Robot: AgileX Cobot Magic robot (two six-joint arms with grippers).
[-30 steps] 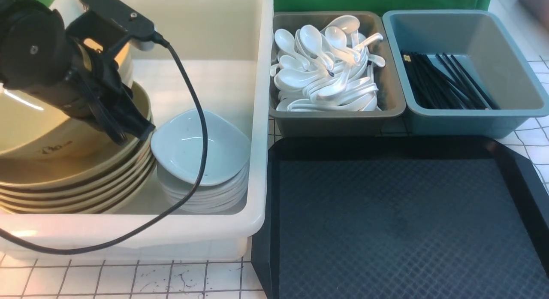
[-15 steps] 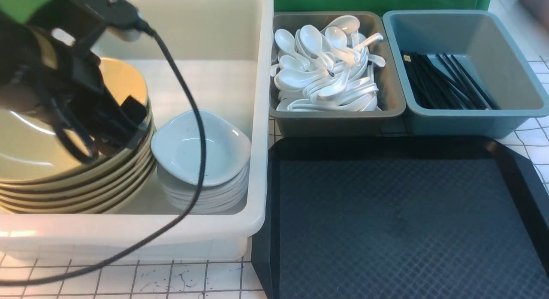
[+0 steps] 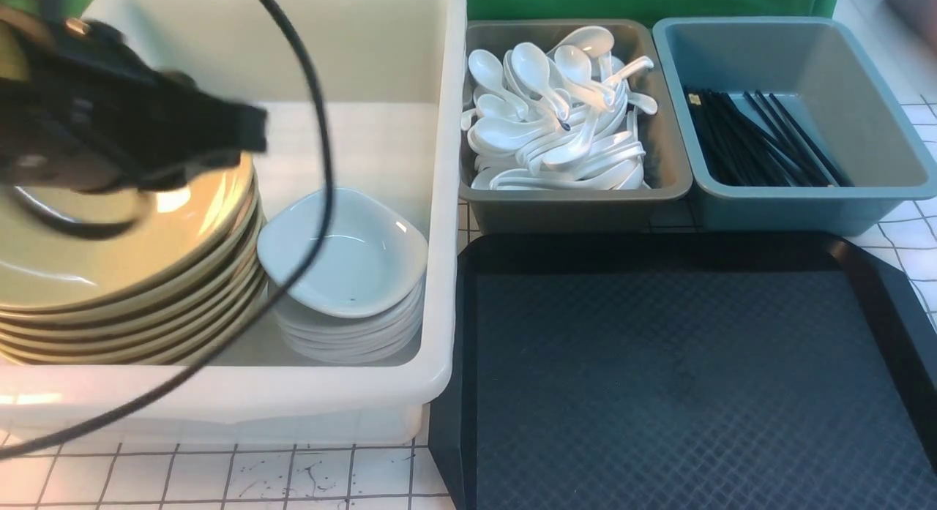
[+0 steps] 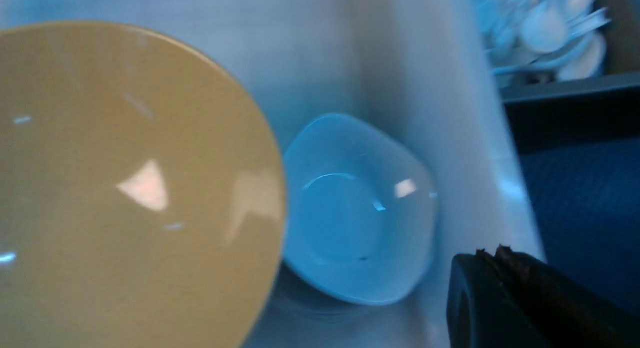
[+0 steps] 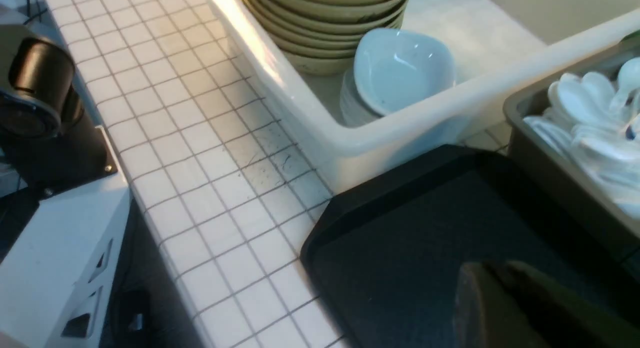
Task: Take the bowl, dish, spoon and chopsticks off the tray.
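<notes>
The black tray [image 3: 659, 393] lies bare at the front right. A mustard-yellow bowl [image 3: 110, 254] lies flat on top of a stack of like bowls in the white bin [image 3: 446, 203]. Beside it a small white dish [image 3: 344, 254] tops a stack of dishes. My left gripper [image 3: 249, 133] hangs blurred above the bowl stack, shut and holding nothing. In the left wrist view its fingertips [image 4: 492, 250] meet near the dish [image 4: 355, 208] and the bowl [image 4: 125, 188]. My right gripper [image 5: 487, 268] hovers shut and empty over the tray [image 5: 400, 248].
A grey bin behind the tray holds a heap of white spoons [image 3: 556, 129]. The blue-grey bin to its right holds several black chopsticks [image 3: 754, 140]. My left arm's black cable [image 3: 322, 166] loops across the white bin. White tiled tabletop [image 3: 219, 473] runs along the front.
My left gripper let go of the tilted yellow bowl, which now lies flat on the stack. The gripper rose clear of it and shut again, empty.
</notes>
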